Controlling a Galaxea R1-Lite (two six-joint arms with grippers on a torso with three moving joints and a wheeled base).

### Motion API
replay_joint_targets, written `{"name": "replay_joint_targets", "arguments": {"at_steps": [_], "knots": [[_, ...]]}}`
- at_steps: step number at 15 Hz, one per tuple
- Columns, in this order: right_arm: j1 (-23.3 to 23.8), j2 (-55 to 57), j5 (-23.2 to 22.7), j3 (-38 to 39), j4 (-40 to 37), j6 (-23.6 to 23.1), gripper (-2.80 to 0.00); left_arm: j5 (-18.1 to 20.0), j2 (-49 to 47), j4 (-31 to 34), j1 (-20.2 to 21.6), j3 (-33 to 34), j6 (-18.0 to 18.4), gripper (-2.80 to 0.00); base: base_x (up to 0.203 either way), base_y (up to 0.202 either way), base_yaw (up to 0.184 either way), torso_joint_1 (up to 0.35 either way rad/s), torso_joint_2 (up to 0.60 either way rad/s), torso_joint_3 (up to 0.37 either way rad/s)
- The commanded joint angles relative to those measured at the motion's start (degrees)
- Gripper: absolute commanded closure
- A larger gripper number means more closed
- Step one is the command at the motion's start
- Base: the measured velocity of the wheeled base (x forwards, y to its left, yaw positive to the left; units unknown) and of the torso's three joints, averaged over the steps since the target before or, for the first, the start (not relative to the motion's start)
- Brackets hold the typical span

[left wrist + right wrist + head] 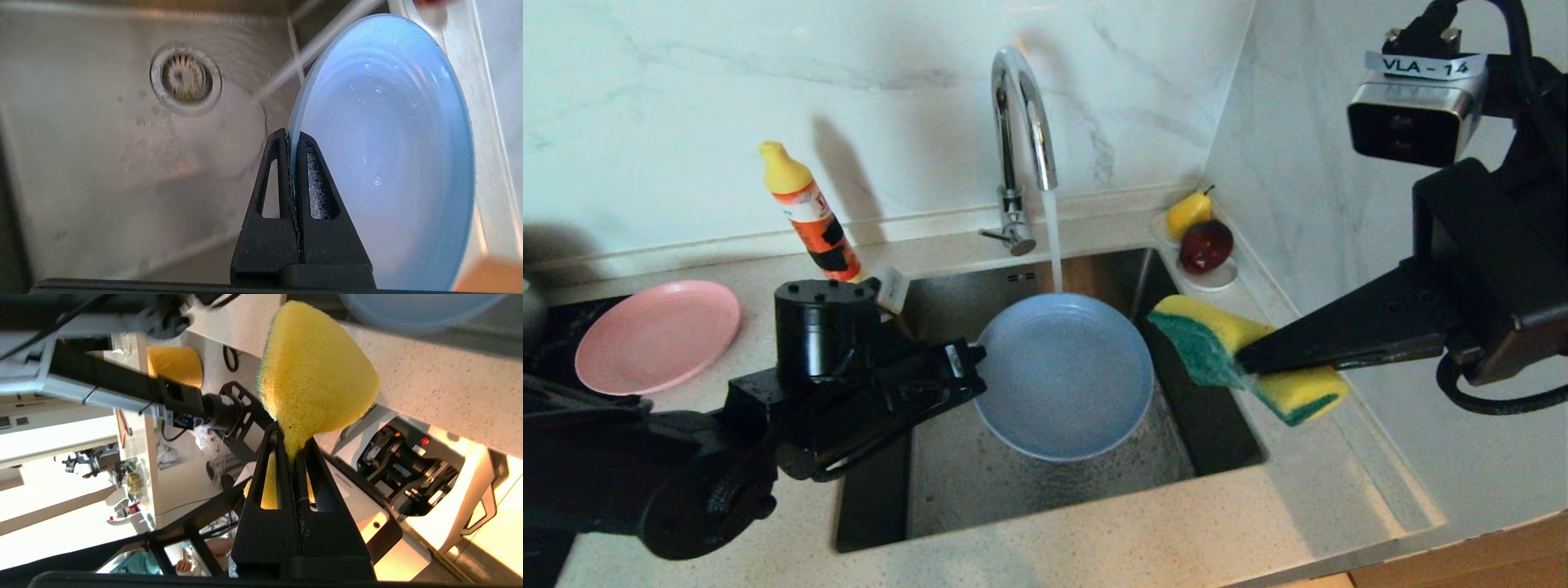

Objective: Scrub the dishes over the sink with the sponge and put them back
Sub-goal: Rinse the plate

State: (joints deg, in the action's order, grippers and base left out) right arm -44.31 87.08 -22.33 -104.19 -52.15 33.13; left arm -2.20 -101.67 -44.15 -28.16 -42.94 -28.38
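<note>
A light blue plate [1066, 376] [388, 151] hangs over the sink [947, 482], its far rim just clear of the water running from the chrome tap [1021, 106]. My left gripper [976, 359] [291, 141] is shut on the plate's left rim. The yellow sponge [1225, 343] [314, 371] with its green scouring face is pinched in my shut right gripper [1245, 359] [291, 447], held in the air just right of the plate, above the sink's right edge. A pink plate [658, 335] lies on the counter at the left. The bowl is out of view.
An orange dish-soap bottle [813, 216] with a yellow cap stands behind the sink's left corner. A white saucer [1225, 276] holding a yellow pear [1188, 212] and a red apple [1205, 245] sits in the back right corner. The drain strainer [186, 79] lies beneath the plate.
</note>
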Motion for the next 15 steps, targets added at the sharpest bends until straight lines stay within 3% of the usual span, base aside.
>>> {"name": "replay_joint_targets", "arguments": {"at_steps": [1,3,7,15], "knots": [[0.02,-0.30,-0.34,1.28,-0.18,0.18,0.00,-0.44,-5.39,-1.79,0.48,-2.16,-0.35,0.00,0.000,0.000,0.000,0.000,0.00,0.000],[0.38,-0.51,-0.34,2.47,-0.27,0.14,0.00,-0.65,-6.56,-1.93,1.46,-3.13,-0.36,0.00,0.000,0.000,0.000,0.000,0.00,0.000],[0.98,-1.47,-0.43,5.22,-0.06,0.00,0.00,-5.16,-8.21,-1.67,1.70,-6.42,-0.45,0.00,0.000,0.000,0.000,0.000,0.00,0.000],[1.59,-2.15,-0.43,8.45,0.93,-0.18,0.00,-5.10,-11.85,-1.03,2.15,-11.71,-0.36,0.00,0.000,0.000,0.000,0.000,0.00,0.000]]}}
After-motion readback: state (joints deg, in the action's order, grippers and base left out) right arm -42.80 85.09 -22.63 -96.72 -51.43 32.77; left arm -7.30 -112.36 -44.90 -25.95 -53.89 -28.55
